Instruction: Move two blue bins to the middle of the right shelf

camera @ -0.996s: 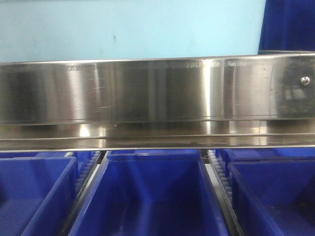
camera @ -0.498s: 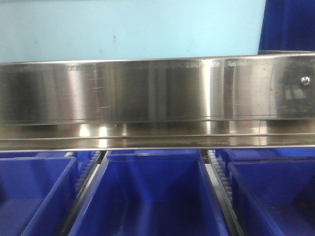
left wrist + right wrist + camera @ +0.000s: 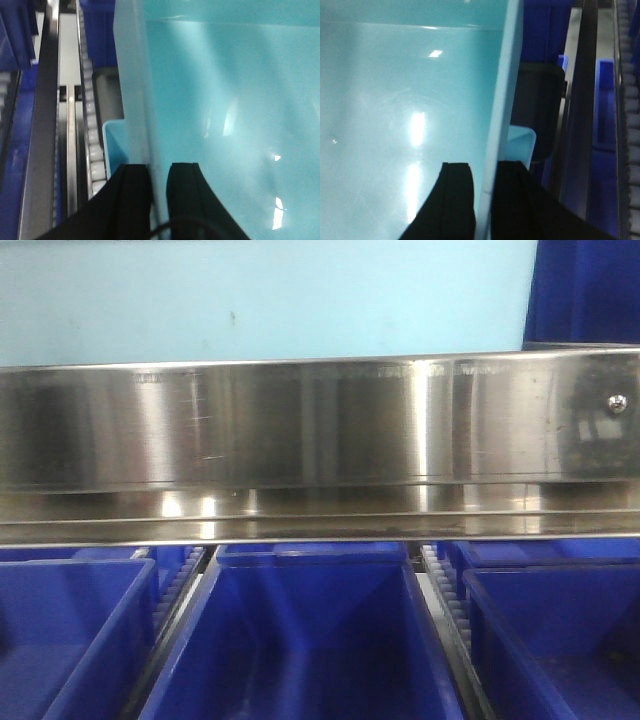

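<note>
- Here, the left tool is clamped over the side wall of a pale blue bin, 1 black finger outside it and 1 inside.
- The right tool grips the bin's opposite wall the same way, its 2 fingers pressed against either face.
- Just outside each gripped wall and lower down, another pale blue edge peeks out. Whether it is a 2nd bin cannot be told.
- Beyond the left tool, a white roller track runs alongside the bin.
- From the front, 3 dark blue bins sit below the wide steel front rail, which has a small screw near its right end.
- Behind and above that rail, the pale bin's wall spans most of the tier. Its base is hidden.
</note>
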You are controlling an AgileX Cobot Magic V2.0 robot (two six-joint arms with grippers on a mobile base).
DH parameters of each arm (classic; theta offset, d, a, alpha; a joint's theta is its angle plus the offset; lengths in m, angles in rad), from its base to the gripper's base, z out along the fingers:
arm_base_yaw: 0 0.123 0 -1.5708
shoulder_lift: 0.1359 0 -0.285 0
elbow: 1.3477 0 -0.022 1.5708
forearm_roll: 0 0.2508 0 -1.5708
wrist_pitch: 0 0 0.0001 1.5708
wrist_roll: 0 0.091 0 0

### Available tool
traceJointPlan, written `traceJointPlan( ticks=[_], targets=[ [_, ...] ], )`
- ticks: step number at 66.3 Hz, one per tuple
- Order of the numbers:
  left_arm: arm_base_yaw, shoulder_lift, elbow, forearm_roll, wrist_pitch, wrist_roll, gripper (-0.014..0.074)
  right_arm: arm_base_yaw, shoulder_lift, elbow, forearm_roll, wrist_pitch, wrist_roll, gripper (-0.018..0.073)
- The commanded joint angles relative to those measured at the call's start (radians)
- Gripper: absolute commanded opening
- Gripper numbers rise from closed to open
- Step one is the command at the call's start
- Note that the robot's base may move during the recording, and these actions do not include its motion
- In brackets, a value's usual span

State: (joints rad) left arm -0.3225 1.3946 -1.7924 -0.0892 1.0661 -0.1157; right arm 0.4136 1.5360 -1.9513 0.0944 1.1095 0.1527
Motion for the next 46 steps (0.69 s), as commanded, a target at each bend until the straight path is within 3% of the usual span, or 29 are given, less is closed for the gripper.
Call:
traceJointPlan(
  ticks=[1,18,38,41,46],
  targets=[
    [0.007,0.016,0.027,0.033,-0.017,0.008,-0.0111,-0.01,0.006,0.025,-0.041,-0.026,-0.017,-0.0153],
    [0.007,0.039,0.125,0.059,-0.021,0.008,-0.0111,-0.01,0.011,0.178,-0.041,-0.078,-0.017,-0.0153],
    [0.007,0.039,0.164,0.081,-0.025,0.008,-0.0111,-0.01,0.011,0.209,-0.041,-0.086,-0.017,-0.0152],
    [0.007,0.039,0.164,0.081,-0.025,0.008,-0.0111,-0.01,0.011,0.209,-0.041,-0.086,-0.017,-0.0136],
    [0.007,0.039,0.164,0.081,-0.025,0.008,-0.0093,-0.01,0.011,0.209,-0.041,-0.077,-0.017,-0.0034]
  ],
)
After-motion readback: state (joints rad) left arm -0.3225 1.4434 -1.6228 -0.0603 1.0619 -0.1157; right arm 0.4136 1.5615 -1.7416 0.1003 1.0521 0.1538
